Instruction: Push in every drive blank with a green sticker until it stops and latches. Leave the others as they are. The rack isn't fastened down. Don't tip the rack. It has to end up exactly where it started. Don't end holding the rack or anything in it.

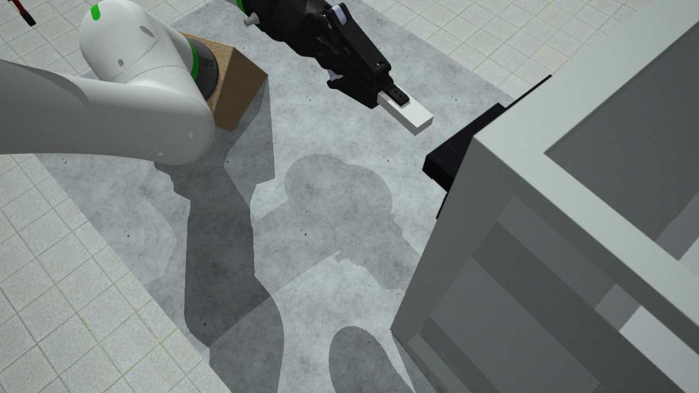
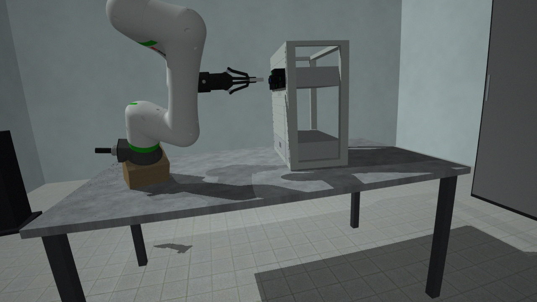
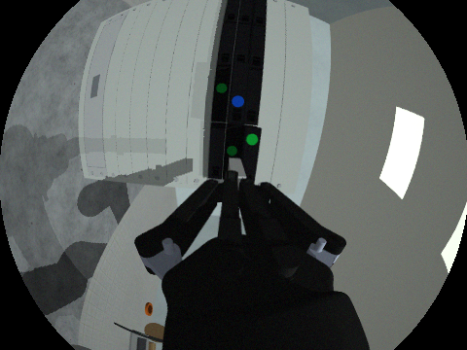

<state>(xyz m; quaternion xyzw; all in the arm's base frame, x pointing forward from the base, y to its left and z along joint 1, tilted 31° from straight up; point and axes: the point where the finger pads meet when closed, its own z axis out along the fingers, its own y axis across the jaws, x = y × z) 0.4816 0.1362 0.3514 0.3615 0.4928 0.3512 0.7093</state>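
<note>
The grey rack [image 1: 513,161] [image 2: 279,112] [image 3: 143,91] stands upright on the table. A row of black drive blanks [image 1: 447,159] [image 2: 275,79] [image 3: 243,52] sticks out of its front near the top. In the wrist view three of them carry green stickers, one [image 3: 222,88], one [image 3: 252,139] and one [image 3: 233,151], and one carries a blue sticker [image 3: 237,101]. My gripper [image 1: 398,95] [image 2: 246,79] [image 3: 233,167] is shut, with a white pusher bar [image 1: 413,116] [image 2: 258,79] at its tip. It points at the blanks and stands a short gap away from them, touching nothing.
The arm's base sits on a wooden block [image 1: 239,93] [image 2: 144,174] at the table's [image 2: 225,195] far left. The rack stands near the table's back right. A dark door [image 2: 514,105] is off to the right, away from the table.
</note>
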